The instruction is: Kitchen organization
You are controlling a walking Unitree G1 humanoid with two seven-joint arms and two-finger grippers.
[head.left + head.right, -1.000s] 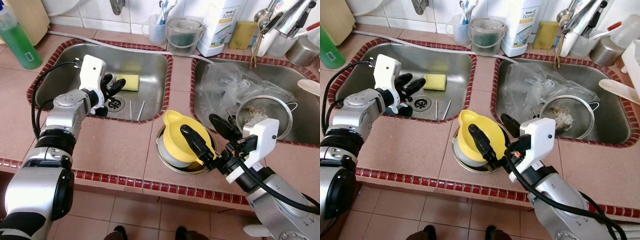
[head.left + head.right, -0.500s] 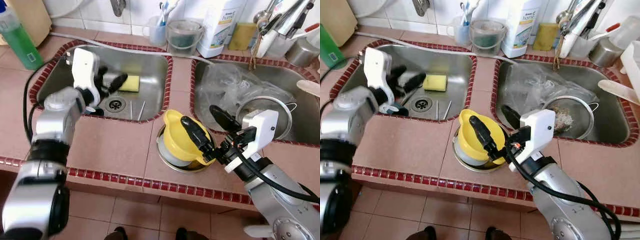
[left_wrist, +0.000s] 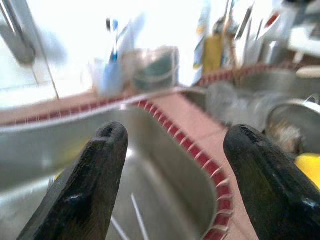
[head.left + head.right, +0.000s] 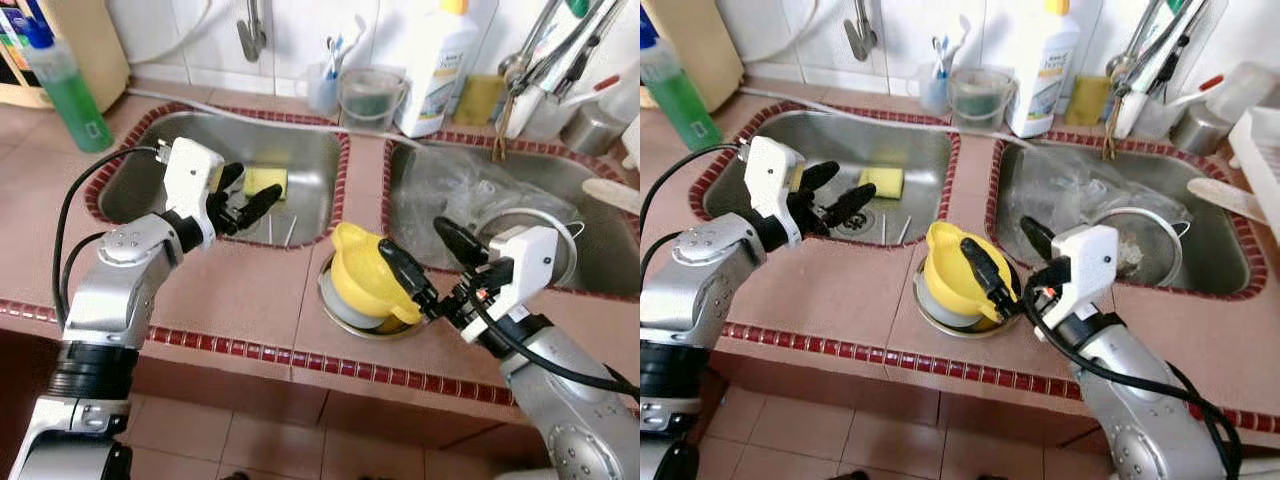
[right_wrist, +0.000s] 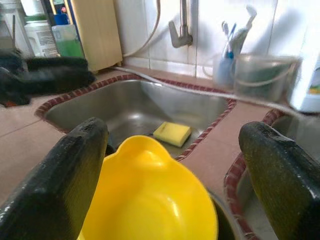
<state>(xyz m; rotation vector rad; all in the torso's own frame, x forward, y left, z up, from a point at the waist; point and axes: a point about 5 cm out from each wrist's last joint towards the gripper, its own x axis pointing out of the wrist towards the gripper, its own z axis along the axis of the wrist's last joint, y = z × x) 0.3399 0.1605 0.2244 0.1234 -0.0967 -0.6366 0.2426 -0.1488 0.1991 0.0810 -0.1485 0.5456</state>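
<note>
A yellow bowl with a spout [image 4: 362, 283] sits in a round metal pot [image 4: 345, 322] on the tiled counter between two sinks. My right gripper [image 4: 412, 242] is open and straddles the bowl's right side: one finger lies over the bowl, the other hangs outside it. In the right wrist view the yellow bowl [image 5: 150, 205] lies between the spread fingers. My left gripper [image 4: 257, 180] is open and holds nothing above the front part of the left sink [image 4: 150, 170]. A yellow sponge [image 4: 882, 181] lies on the sink floor just beyond it.
Loose cutlery [image 4: 287, 232] lies by the left sink's drain. The right sink holds a crumpled clear bag [image 4: 450, 180] and a metal strainer [image 4: 548, 240]. A green bottle [image 4: 65, 92], a toothbrush cup [image 4: 325, 85], a clear tub [image 4: 368, 95] and a white detergent bottle [image 4: 435, 55] line the back.
The camera has pulled back and tilted up, shifting the whole scene. My left gripper has come a little nearer the sponge. My right gripper stays open at the yellow bowl.
</note>
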